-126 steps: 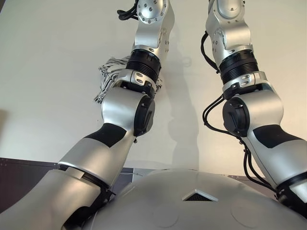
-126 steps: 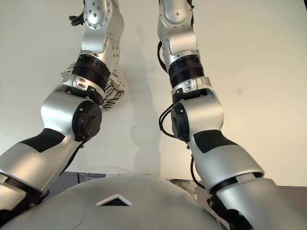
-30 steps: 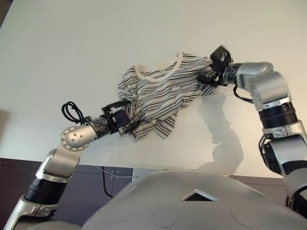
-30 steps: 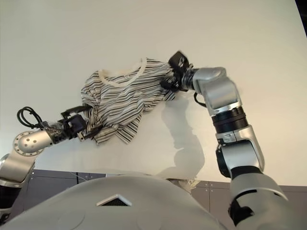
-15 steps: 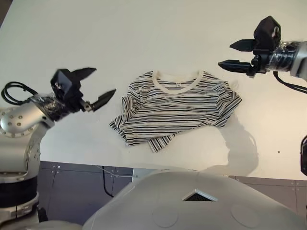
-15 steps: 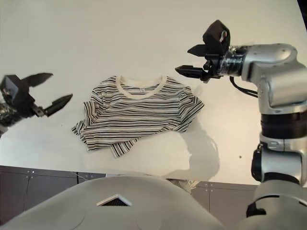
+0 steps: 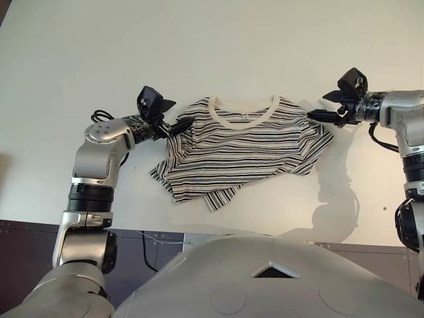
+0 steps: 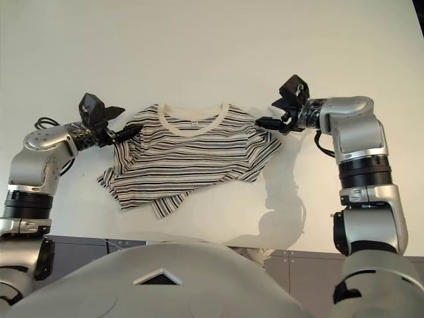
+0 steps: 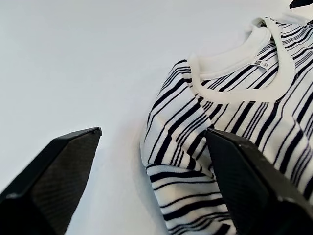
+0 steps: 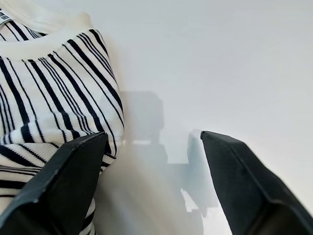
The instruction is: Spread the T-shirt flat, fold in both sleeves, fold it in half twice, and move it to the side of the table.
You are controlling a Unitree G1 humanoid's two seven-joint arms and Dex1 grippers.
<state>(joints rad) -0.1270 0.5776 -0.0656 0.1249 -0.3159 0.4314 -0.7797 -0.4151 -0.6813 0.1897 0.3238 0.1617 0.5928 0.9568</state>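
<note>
The black-and-white striped T-shirt (image 7: pixel 245 149) lies on the white table (image 7: pixel 132 40), its cream collar (image 7: pixel 242 112) on the far side. Its shoulders are spread, while the lower part is rumpled and bunched toward the near left. My left gripper (image 7: pixel 180 112) is open at the shirt's left shoulder; in the left wrist view the gripper (image 9: pixel 152 132) has the shoulder edge (image 9: pixel 171 122) between its fingers. At the right shoulder my right gripper (image 7: pixel 318 106) is open, and the right wrist view shows it (image 10: pixel 154 134) with one finger over the striped edge (image 10: pixel 44 93).
The table's front edge (image 7: pixel 199 228) runs just below the shirt's hem, with dark panels (image 7: pixel 26 252) beneath it. Bare white tabletop stretches to both sides of the shirt and beyond it.
Half a second ago both open grippers hung higher above the table, the left one out to the side of the shirt. Both have since come down to its shoulders, the left one also inward. The shirt lies as before.
</note>
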